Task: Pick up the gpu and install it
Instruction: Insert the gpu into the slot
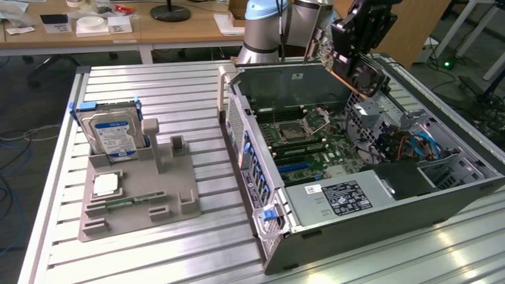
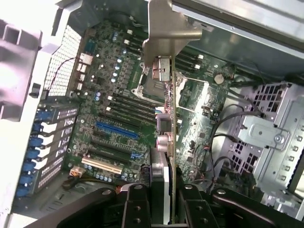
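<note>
The gpu (image 1: 359, 70), a flat dark card with a fan on its face, hangs tilted above the far side of the open computer case (image 1: 261, 195). My gripper (image 1: 361, 26) is shut on its upper end. In the wrist view the gpu (image 2: 167, 142) shows edge-on, its pale metal bracket (image 2: 168, 28) pointing away from me, and my gripper (image 2: 164, 209) clamps it between black fingers (image 2: 135, 204). Below the card lies the green motherboard (image 2: 199, 118) with a blue slot (image 2: 118, 129) and the processor socket (image 1: 304, 124). The card hangs clear of the board.
A grey holder (image 1: 170, 177) on the slatted table (image 1: 158, 89) carries a silver hard drive (image 1: 112, 135), a processor chip (image 1: 106, 184) and a memory stick (image 1: 130, 202). Inside the case are a power supply (image 1: 347, 198), a drive cage (image 2: 268, 137) and cables (image 1: 410, 145).
</note>
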Robot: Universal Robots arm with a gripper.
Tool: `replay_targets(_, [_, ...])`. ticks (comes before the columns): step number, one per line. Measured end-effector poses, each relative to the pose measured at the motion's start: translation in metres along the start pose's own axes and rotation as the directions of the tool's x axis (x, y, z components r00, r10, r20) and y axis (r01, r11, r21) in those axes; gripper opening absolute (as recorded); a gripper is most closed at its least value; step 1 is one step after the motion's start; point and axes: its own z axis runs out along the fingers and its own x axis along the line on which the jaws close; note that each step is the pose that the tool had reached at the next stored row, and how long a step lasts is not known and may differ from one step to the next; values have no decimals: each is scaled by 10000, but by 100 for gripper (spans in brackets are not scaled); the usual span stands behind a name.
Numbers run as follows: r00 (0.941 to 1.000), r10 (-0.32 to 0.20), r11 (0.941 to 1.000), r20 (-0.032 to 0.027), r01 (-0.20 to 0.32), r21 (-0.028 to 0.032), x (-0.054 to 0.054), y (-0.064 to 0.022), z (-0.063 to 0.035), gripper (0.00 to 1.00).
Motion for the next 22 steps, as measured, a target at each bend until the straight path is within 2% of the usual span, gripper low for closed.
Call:
replay_targets(5, [9982, -600, 9982, 17, 600, -13, 0, 0, 0, 28])
replay_targets(10, [9928, -1201, 9928, 35, 1201, -26, 0, 0, 0, 28])
replay_targets(15, [9839, -1786, 9839, 55, 1786, -38, 0, 0, 0, 28])
replay_targets(22, [9674, -2533, 9674, 80, 2533, -51, 1, -1, 0, 28])
